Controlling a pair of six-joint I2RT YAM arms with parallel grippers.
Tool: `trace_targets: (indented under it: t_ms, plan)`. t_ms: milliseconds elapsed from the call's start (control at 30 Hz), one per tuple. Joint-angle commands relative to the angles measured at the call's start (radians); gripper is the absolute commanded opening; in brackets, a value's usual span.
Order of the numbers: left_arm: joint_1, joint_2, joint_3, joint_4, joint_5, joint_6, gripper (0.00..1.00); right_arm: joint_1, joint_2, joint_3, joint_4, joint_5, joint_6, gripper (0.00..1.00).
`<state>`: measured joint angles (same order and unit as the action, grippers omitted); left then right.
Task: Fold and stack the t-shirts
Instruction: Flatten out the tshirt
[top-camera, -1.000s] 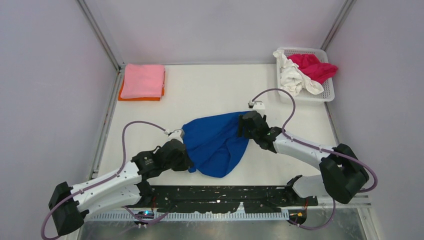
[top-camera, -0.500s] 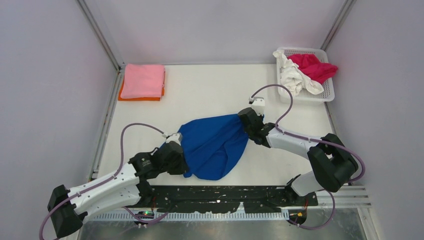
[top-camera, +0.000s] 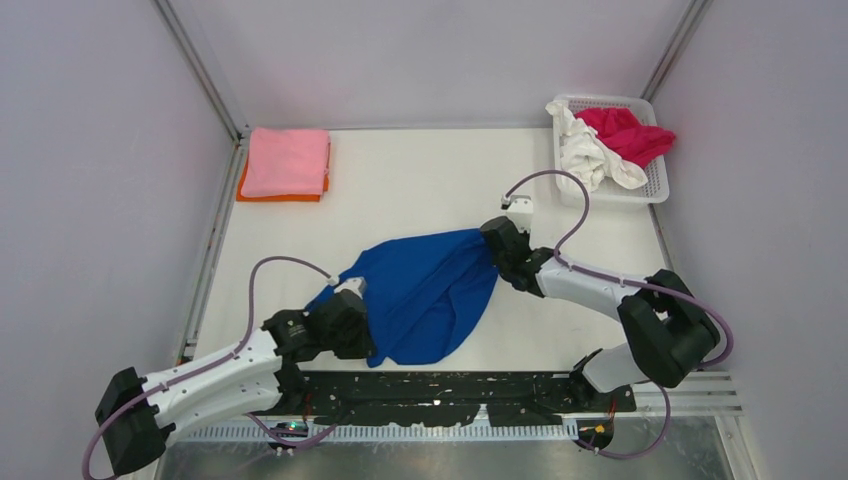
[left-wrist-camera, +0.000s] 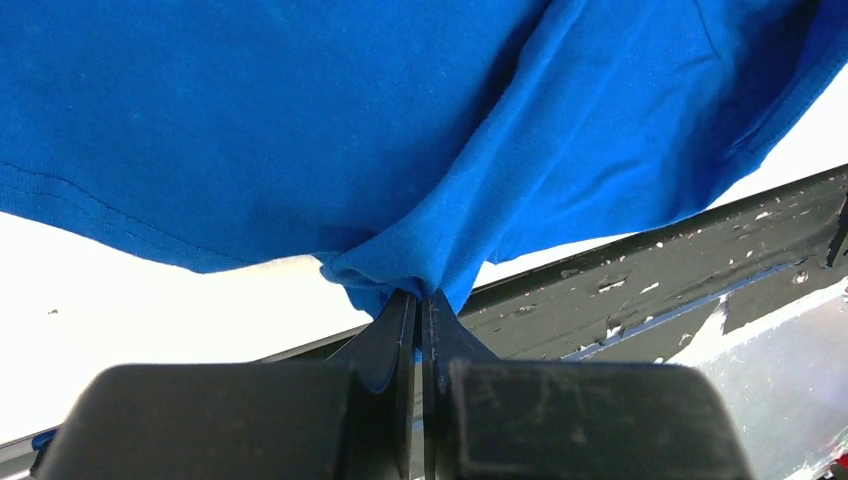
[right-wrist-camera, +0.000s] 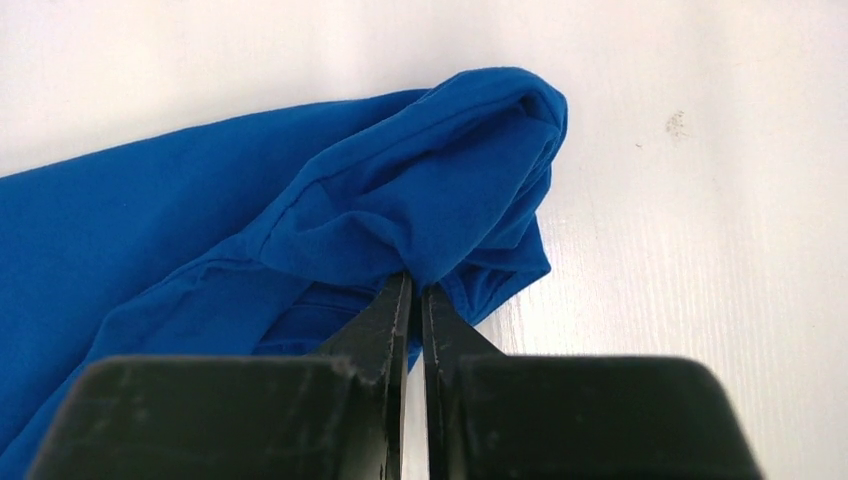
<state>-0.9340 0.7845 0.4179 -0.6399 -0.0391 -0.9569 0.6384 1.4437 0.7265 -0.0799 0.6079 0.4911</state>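
White table (top-camera: 420, 170), pale walls all round, and the blue tee (top-camera: 430, 290) is stretched across the near middle of it, strung between the two arms. Left gripper (left-wrist-camera: 420, 300) is clamped tight on a bunched fold at the tee's near-left edge, jaws pressed together with cloth pinched between them, and the fabric fans out wide from that pinch, close to the table's near edge. Over to the right, the right gripper (right-wrist-camera: 415, 285) is clenched on a rolled-up corner of the same tee, low over the table. Between the two grips the cloth sags in loose folds, its near end rounded. Far left corner: a folded pink tee (top-camera: 287, 160) sits square on top of an orange tee (top-camera: 244, 190), only a strip of orange peeking out. Far right corner: the basket (top-camera: 655, 185) holds a white tee (top-camera: 585, 155) and a crimson tee (top-camera: 630, 135), both crumpled and spilling over its rim.
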Motion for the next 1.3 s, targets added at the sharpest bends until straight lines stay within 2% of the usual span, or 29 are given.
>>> trace_targets:
  t_ms: [0,167,300,433,600,667,767,867,1000,1133,1267]
  plan:
    - [-0.004,-0.019,0.018,0.001,0.017,0.002,0.0,-0.003,-0.058,-0.004,0.022,0.027,-0.011,0.08]
    - [-0.003,-0.139,0.152,-0.157,-0.124,0.045,0.0,-0.004,-0.151,0.014,-0.031,0.12,-0.047,0.05]
    - [-0.003,-0.232,0.323,-0.188,-0.3,0.145,0.0,-0.007,-0.297,0.072,-0.1,0.207,-0.121,0.05]
    - [-0.003,-0.239,0.539,-0.205,-0.46,0.267,0.0,-0.009,-0.548,0.131,-0.098,0.158,-0.24,0.05]
    - [-0.003,-0.241,0.785,-0.175,-0.561,0.411,0.0,-0.009,-0.765,0.279,-0.162,-0.012,-0.317,0.05]
    - [-0.003,-0.246,0.866,-0.152,-0.549,0.481,0.0,-0.008,-0.822,0.358,-0.217,-0.069,-0.318,0.05]
    - [-0.003,-0.252,0.963,-0.12,-0.441,0.562,0.0,-0.009,-0.871,0.478,-0.307,-0.179,-0.316,0.05]
    - [-0.003,-0.248,1.058,-0.112,-0.36,0.62,0.0,-0.009,-0.886,0.613,-0.341,-0.262,-0.31,0.05]
    - [-0.003,-0.221,1.189,-0.134,-0.3,0.674,0.0,-0.009,-0.85,0.784,-0.392,-0.446,-0.326,0.05]
    - [-0.003,-0.196,1.274,-0.139,-0.246,0.707,0.0,-0.009,-0.801,0.932,-0.446,-0.51,-0.342,0.05]
    - [-0.003,-0.167,1.284,-0.12,-0.299,0.724,0.0,-0.009,-0.766,0.993,-0.427,-0.475,-0.37,0.05]
